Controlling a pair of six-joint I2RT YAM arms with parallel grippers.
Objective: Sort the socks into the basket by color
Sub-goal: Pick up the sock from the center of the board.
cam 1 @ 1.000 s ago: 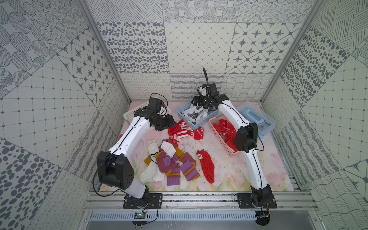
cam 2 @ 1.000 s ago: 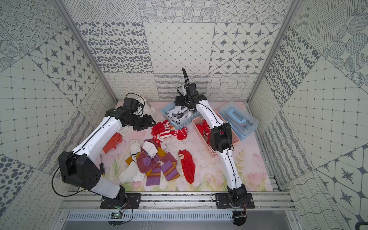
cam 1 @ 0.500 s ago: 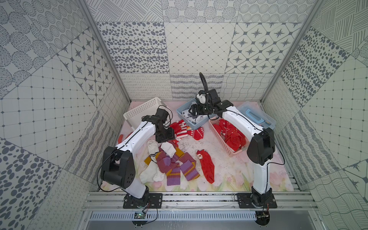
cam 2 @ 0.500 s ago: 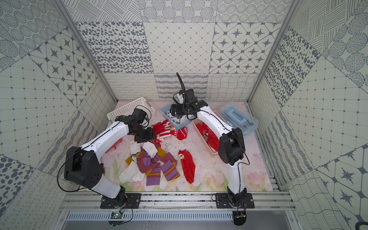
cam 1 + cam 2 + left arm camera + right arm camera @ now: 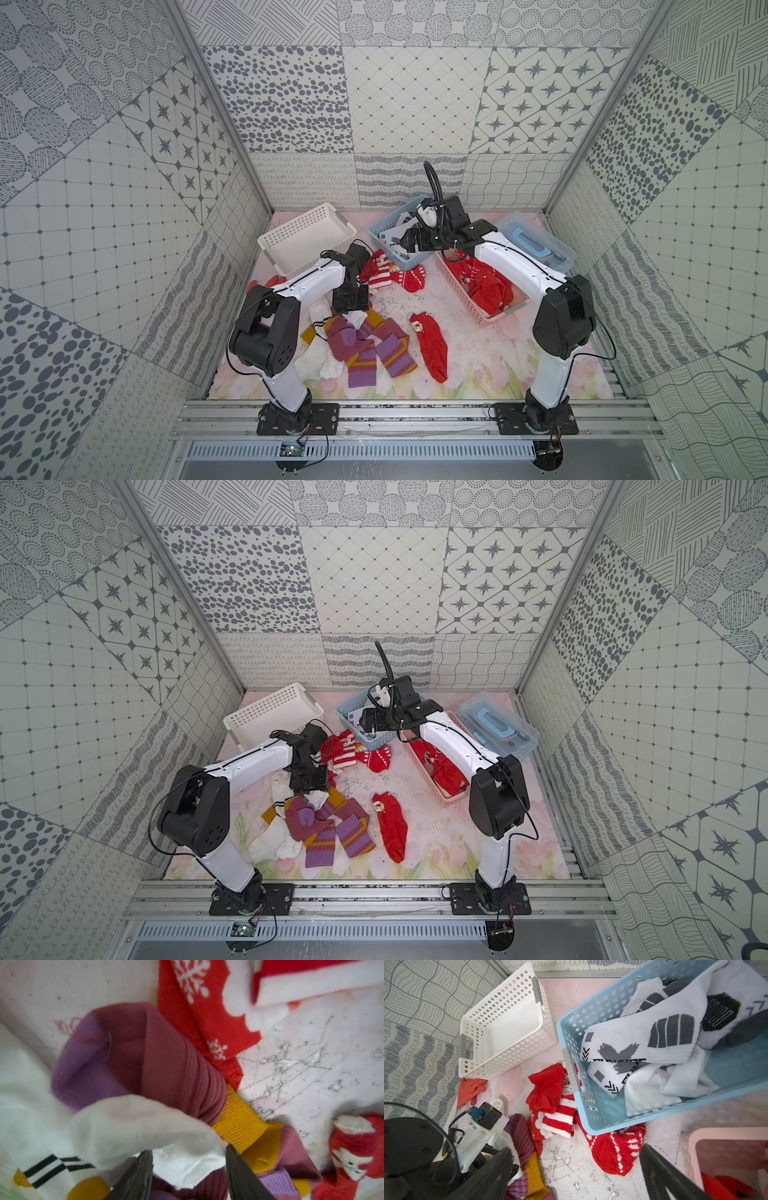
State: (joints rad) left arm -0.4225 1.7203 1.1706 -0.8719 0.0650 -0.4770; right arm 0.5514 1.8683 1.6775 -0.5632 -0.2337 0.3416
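Purple-mauve and mustard socks (image 5: 361,349) lie piled with white socks (image 5: 328,361) at the front left. My left gripper (image 5: 351,309) points down into this pile. In the left wrist view its jaws (image 5: 188,1153) stand apart on either side of a white sock's cuff (image 5: 187,1165), which lies over a mauve sock (image 5: 166,1064). The blue basket (image 5: 382,232) holds white socks with grey-black patterns (image 5: 654,1036). My right gripper (image 5: 401,241) hovers at that basket's front edge, wide open (image 5: 575,1148) and empty. Red socks (image 5: 380,274) lie between the baskets, and one red sock (image 5: 432,345) lies alone.
An empty white basket (image 5: 316,245) stands at the back left. The pink basket (image 5: 457,286) on the right holds red socks (image 5: 486,286). A clear box with a blue handle (image 5: 536,243) sits at the back right. An orange glove (image 5: 272,282) lies by the left wall.
My left arm has swung from beside the white basket down onto the sock pile, and its jaws have narrowed. My right arm has shifted a little forward over the blue basket.
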